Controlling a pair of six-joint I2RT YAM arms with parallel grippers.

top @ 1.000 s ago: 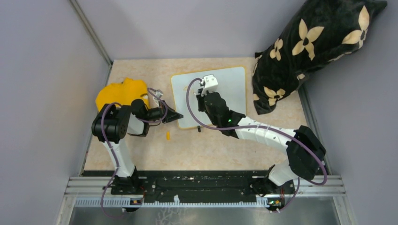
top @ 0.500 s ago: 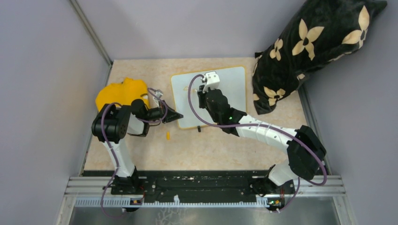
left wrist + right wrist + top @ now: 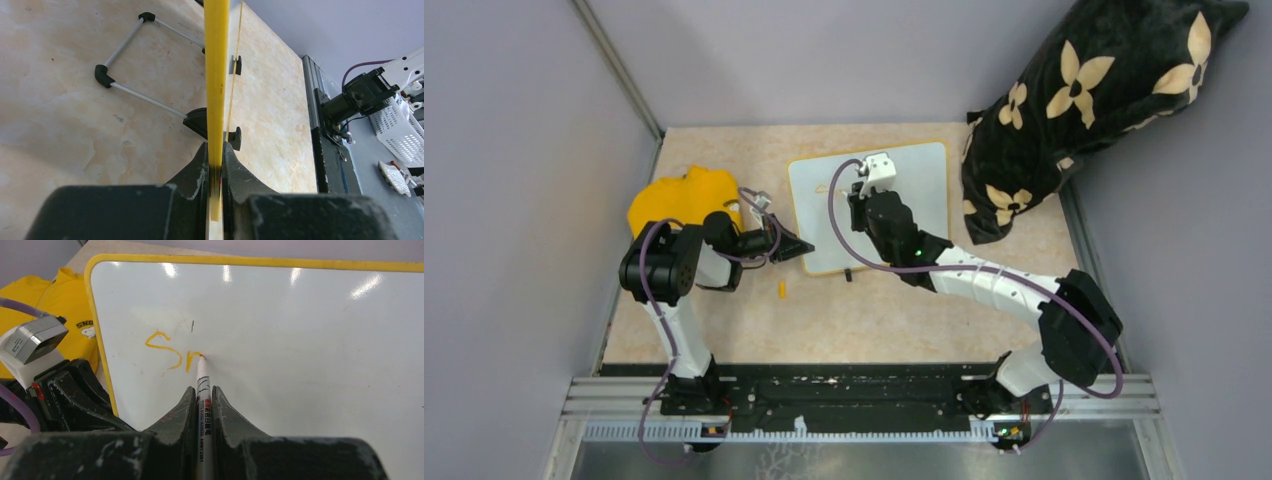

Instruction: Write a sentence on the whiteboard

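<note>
Beige marbled table (image 3: 904,310) carries whiteboard (image 3: 929,175) at ctr, yellow cloth (image 3: 674,195) on L, small orange piece (image 3: 782,290) nr front, black floral cushion (image 3: 1074,90) at R.

Whiteboard (image 3: 310,340): glossy white face, bright light reflections; frame smooth yellow, plastic-looking. Sentence (image 3: 170,352): orange ink, matt against gloss. Marker (image 3: 202,407): smooth white plastic barrel, black print. Right gripper (image 3: 202,390) and left gripper (image 3: 215,147): matt black fingers, scuffed whitish at edges. Stand (image 3: 102,76): grey metal-looking rods, black plastic elbows. Table (image 3: 844,320): smooth beige marbled top, slight sheen. Cloth (image 3: 674,195), far left: soft yellow fabric. Cushion (image 3: 1104,90), far right: black velvety pile, cream flowers
</note>
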